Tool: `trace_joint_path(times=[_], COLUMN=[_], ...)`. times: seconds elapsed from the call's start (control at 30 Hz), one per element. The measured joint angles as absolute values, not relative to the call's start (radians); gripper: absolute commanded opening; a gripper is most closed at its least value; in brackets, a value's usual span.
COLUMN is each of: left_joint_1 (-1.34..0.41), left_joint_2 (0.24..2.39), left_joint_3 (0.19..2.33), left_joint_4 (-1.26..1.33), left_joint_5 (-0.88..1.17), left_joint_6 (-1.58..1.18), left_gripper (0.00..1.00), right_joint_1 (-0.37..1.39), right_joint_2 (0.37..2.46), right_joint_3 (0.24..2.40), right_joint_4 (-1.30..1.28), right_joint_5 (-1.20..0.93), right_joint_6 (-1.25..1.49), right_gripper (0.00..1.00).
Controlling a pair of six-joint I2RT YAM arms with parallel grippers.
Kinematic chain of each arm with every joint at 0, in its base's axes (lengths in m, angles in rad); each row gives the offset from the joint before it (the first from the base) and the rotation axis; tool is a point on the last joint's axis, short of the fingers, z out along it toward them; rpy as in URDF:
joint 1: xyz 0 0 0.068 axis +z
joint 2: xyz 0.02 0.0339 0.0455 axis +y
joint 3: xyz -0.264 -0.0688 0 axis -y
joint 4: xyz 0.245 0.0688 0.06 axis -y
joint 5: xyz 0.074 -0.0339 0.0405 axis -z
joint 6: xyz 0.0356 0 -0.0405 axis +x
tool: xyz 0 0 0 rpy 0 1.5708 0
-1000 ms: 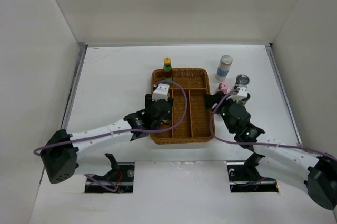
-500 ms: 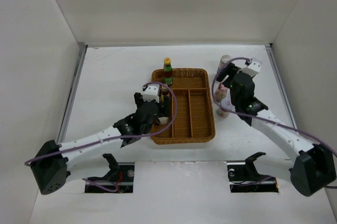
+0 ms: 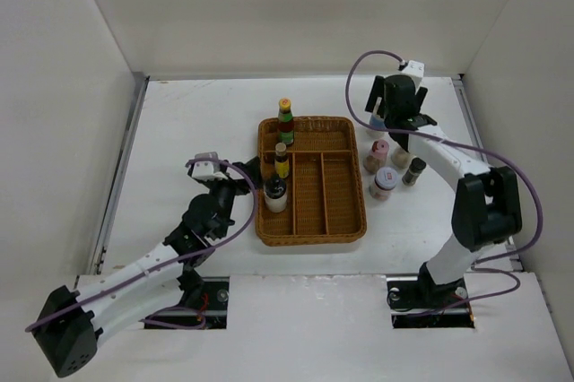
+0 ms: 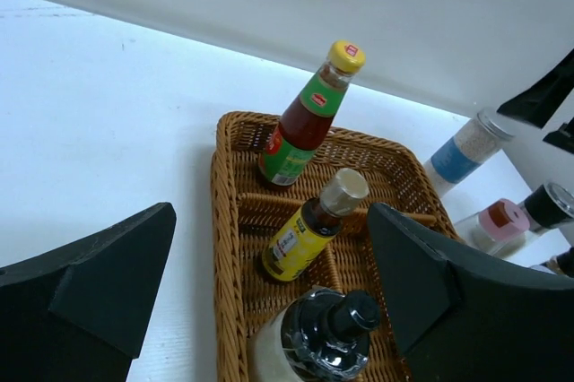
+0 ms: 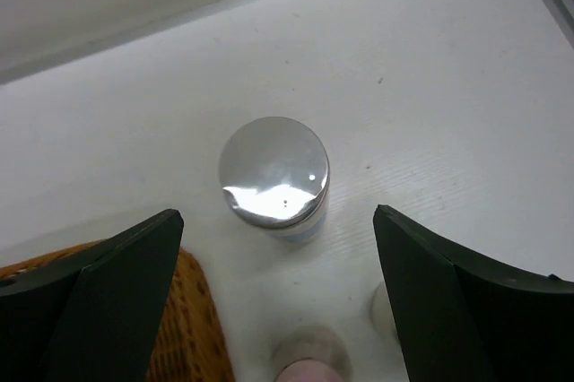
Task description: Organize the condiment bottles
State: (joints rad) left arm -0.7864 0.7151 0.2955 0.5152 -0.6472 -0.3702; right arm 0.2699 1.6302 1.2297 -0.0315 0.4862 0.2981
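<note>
The right claw (image 5: pixel 278 212) hangs wide open and empty, straight above the blue-banded jar with the shiny silver lid (image 5: pixel 274 171). One finger is out to either side and neither touches it. That jar stands on the white worktop (image 3: pixel 197 122), just beyond the back right corner of the brown wicker divided tray (image 3: pixel 311 234).

The left claw (image 4: pixel 271 210) is just as open and holds nothing, raised beside the tray's left rim.

Three bottles stand in the tray's left column:
- the tall green-labelled, yellow-capped sauce bottle (image 4: pixel 309 113) at the back
- a yellow-labelled bottle with a pale cap (image 4: pixel 309 230)
- a dark, black-capped bottle (image 4: pixel 327 337) nearest

Still outside, right of the tray, are the silver-lidded jar, a pink-lidded jar (image 3: pixel 377 156), a small dark bottle (image 3: pixel 414 171) and two more close by. I'd say it's not quite half done.

The right arm reaches far forward with its wrist bent down. The left arm is held raised, facing across the tray.
</note>
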Motion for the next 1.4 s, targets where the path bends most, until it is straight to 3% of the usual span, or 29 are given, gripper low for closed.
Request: trace_joint_path(times=[0.13, 0.27, 0.43, 0.47, 0.63, 0.77, 1.03, 1.4], left_joint_1=[-0.760, -0.740, -0.720, -0.718, -0.699, -0.687, -0.661, -0.632], left_joint_2=[0.767, 0.811, 0.823, 0.823, 0.849, 0.862, 0.862, 0.881], left_joint_3=[0.291, 0.291, 0.289, 0.287, 0.276, 0.271, 0.249, 0.241], left_joint_4=[0.550, 0.559, 0.575, 0.581, 0.603, 0.606, 0.620, 0.624], left_joint_5=[-0.642, -0.620, -0.597, -0.596, -0.593, -0.593, -0.591, -0.583], left_joint_6=[-0.392, -0.409, -0.423, -0.426, -0.434, -0.442, -0.474, -0.508], left_gripper=[0.89, 0.88, 0.88, 0.88, 0.87, 0.86, 0.85, 0.85], right_joint_1=[0.247, 0.230, 0.222, 0.222, 0.228, 0.276, 0.591, 0.821], right_joint_2=[1.726, 1.794, 1.822, 1.824, 1.784, 1.606, 1.243, 1.344], right_joint_3=[1.274, 1.324, 1.357, 1.358, 1.293, 1.177, 1.050, 0.932], right_joint_4=[-0.076, -0.103, -0.097, -0.093, -0.025, 0.002, 0.155, 0.126], right_joint_5=[0.475, 0.448, 0.409, 0.410, 0.410, 0.426, 0.417, 0.406], right_joint_6=[0.276, 0.258, 0.245, 0.247, 0.233, 0.211, 0.213, 0.245], right_gripper=[0.94, 0.87, 0.50, 0.47, 0.46, 0.46, 0.45, 0.45])
